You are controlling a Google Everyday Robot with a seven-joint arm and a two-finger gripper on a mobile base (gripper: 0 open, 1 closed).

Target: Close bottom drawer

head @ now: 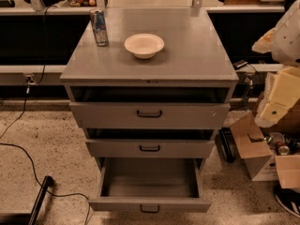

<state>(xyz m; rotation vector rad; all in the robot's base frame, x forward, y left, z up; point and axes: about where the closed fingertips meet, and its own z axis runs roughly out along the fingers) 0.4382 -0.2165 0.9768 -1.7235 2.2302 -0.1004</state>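
Note:
A grey metal cabinet [187,64] stands in the middle of the camera view with three drawers. The bottom drawer [150,203] is pulled far out. Its plain grey box interior [150,177] is empty, and a small dark handle [150,209] sits at the centre of its narrow front. The mid-sized drawer front [149,148] and the widest top one [149,115] stand slightly out, with dark gaps above them. My gripper [268,111] is at the right edge on a pale arm, raised beside the cabinet, well apart from the bottom drawer.
A drink can [99,27] and a white bowl [144,45] stand on the cabinet top. An open cardboard box [258,161] with clutter sits on the floor to the right. Black cables [18,149] and a dark bar [40,200] lie on the speckled floor at the left.

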